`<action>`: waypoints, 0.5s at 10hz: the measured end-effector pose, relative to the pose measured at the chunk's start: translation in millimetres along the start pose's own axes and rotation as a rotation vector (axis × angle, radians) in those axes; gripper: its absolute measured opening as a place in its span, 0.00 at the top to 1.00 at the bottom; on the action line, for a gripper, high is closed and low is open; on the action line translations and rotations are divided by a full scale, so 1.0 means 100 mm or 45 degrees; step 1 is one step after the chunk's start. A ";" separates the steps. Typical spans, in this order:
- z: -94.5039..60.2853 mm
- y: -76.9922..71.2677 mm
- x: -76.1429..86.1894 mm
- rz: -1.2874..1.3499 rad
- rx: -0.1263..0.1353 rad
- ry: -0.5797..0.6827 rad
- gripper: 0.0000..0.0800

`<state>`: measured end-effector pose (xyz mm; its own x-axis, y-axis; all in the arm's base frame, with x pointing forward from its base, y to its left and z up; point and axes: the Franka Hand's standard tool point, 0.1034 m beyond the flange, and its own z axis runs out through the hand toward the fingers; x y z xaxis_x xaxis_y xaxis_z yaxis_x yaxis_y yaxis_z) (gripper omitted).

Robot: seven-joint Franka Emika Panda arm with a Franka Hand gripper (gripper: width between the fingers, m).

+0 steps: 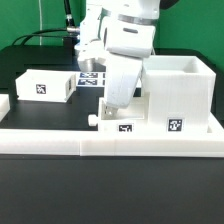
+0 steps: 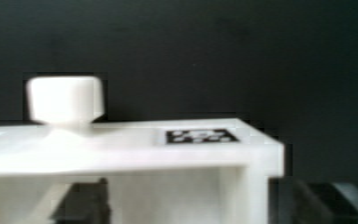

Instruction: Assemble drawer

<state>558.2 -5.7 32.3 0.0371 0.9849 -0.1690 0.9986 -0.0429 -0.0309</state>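
White matte plastic throughout; all parts of the drawer set stand on the black tabletop (image 1: 110, 195).

1. Tool (image 2: 202, 200): open. In the wrist view its two dark fingers (image 2: 83, 202) stand well apart, with one side wall of the small box (image 1: 122, 124) between them. One finger is inside the hollow and the other outside. No contact with the wall is visible, and nothing is gripped.

2. Position of the work: the small box lies directly beneath my tool, alongside the rail (image 1: 110, 146). Its long axis runs with the rail, across the exterior view. The knob (image 2: 64, 98) is on the end toward the exterior view's left, pointing away from the big shell (image 1: 180, 92). The shell stands just beside the opposite end, on the exterior view's right. I cannot tell whether the two touch.

3. Containers: the shell is open at the top, and the little of its inside that shows is bare. The small box shows nothing inside except my finger. A flat box (image 1: 45, 86) sits well apart toward the exterior view's left, with its inside hidden.

4. Judgement: the small box's axis points at the shell. The likely step is to open further and lift away, leaving the small box in place. Whether the shell is open on the facing side is not visible. A snag on one thin wall could skew the box.
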 end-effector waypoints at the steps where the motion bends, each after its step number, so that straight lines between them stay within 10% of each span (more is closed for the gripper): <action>1: -0.09 0.03 -0.02 0.002 0.004 -0.007 0.25; 5: -0.45 0.09 -0.20 -0.025 0.032 -0.043 0.19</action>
<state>568.3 -18.5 79.3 0.0156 0.9794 -0.2013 0.9978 -0.0281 -0.0594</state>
